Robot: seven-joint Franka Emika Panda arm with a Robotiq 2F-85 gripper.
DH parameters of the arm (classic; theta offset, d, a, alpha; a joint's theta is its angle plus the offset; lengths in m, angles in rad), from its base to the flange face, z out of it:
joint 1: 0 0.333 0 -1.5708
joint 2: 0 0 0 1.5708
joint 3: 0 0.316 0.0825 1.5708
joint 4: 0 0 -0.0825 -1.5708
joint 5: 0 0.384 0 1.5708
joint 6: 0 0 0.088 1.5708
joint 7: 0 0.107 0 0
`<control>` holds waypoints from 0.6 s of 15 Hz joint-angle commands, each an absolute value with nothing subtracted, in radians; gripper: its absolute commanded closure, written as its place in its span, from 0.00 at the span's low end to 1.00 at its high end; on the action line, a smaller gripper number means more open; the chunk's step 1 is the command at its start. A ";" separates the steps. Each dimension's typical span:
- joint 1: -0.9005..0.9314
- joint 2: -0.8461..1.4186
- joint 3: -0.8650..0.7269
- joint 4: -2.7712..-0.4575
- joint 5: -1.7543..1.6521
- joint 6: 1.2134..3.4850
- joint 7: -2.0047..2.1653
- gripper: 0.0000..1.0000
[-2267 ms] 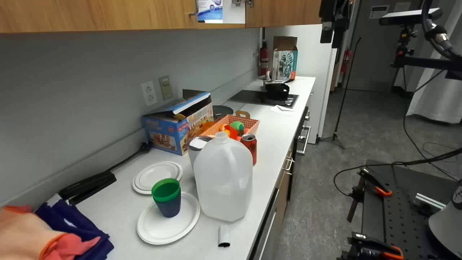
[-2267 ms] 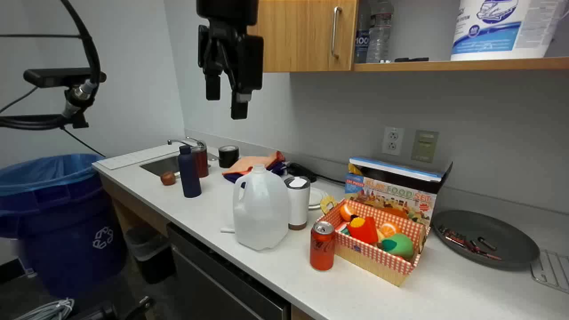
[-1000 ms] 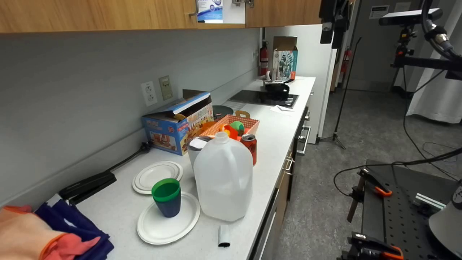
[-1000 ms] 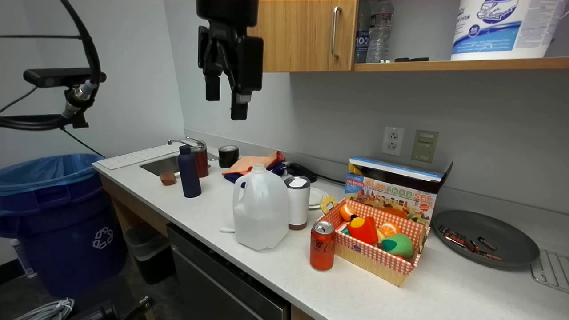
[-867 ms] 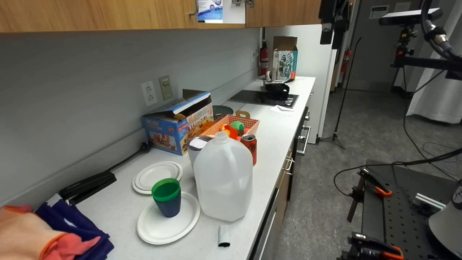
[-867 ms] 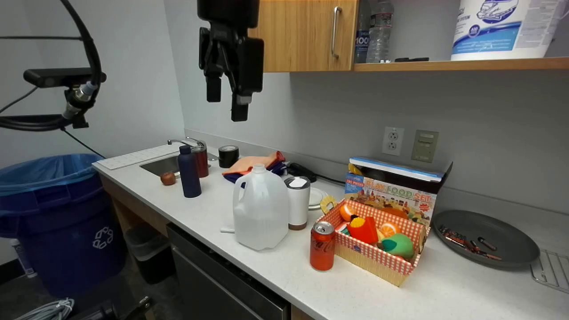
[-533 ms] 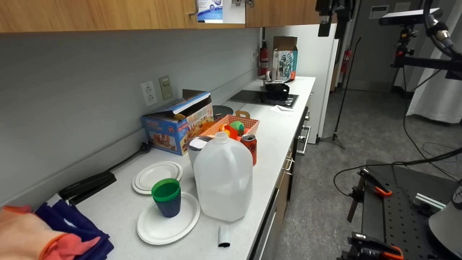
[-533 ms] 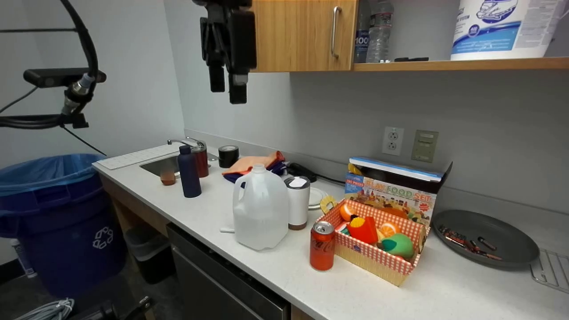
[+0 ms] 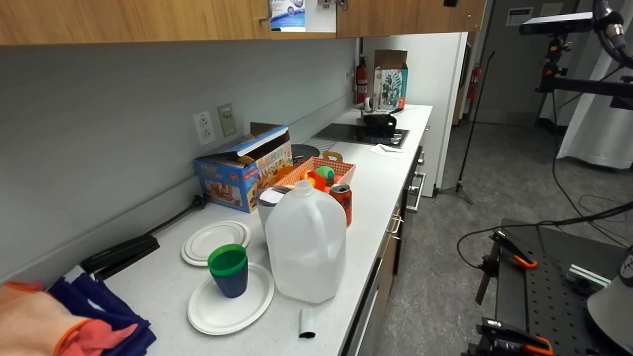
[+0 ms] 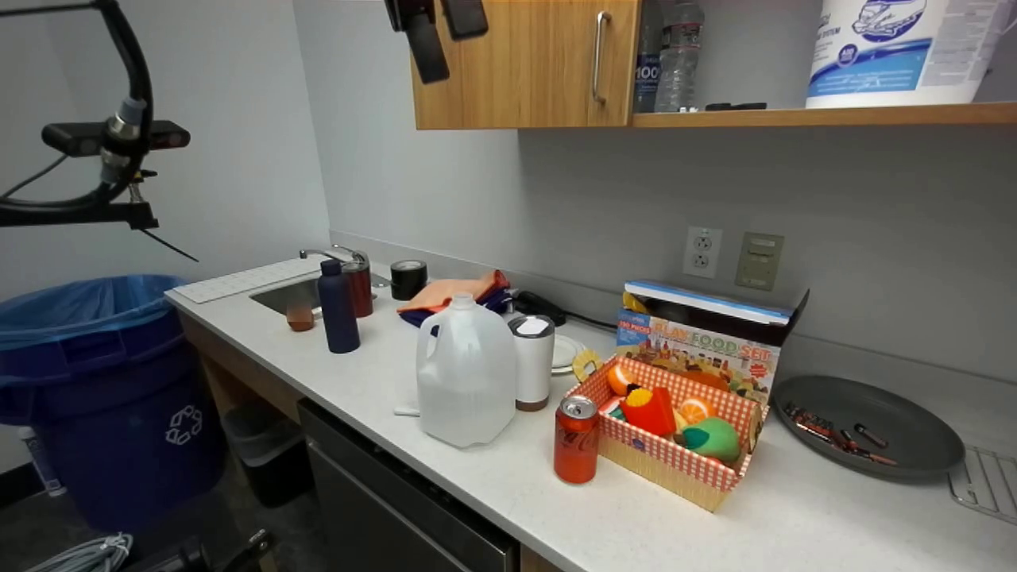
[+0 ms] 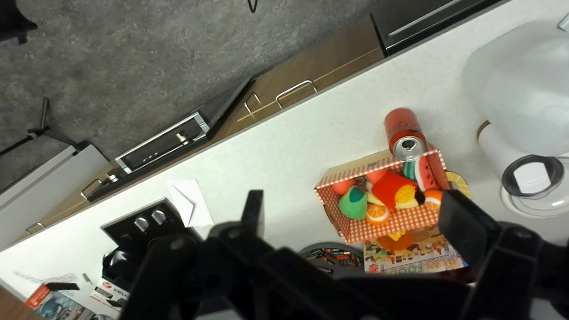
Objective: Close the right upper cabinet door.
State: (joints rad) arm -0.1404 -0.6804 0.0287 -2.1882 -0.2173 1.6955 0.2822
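The right upper cabinet door point(image 9: 395, 19), a light-brown wood panel, stands open in an exterior view, swung out from its hinge point(image 9: 341, 4). Its inner face shows, with small screw heads near the free edge; its handle is hidden. In an exterior view its cabinet opening point(image 10: 763, 56) shows, while the door itself is out of view. My gripper point(image 10: 450, 46) is raised, tilted and empty, in front of the shut left door point(image 10: 532, 63). Only a black tip of it shows over the open door in an exterior view. In the wrist view the gripper point(image 11: 355, 213) has its fingers wide apart.
On the counter stand a plastic jug point(image 10: 467, 373), a red can point(image 10: 576, 441), a checked box of play food point(image 10: 667, 469), a play food carton point(image 9: 242, 173) and a dark pan point(image 10: 870, 429). A white tub point(image 10: 898, 71) and bottles point(image 10: 678, 59) stand inside the cabinet.
My gripper has risen and tilted, almost leaving the top of both exterior views. The open door's free edge is now uncovered. The door has not moved.
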 commanded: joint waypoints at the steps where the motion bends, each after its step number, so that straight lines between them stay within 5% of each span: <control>1: -0.139 -0.679 0.028 -2.185 -0.224 1.694 0.284 0.00; 9: -0.174 -0.619 0.022 -2.039 -0.313 1.675 0.284 0.00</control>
State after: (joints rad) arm -0.1523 -0.6585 0.0219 -2.1478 -0.2739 1.6984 0.2842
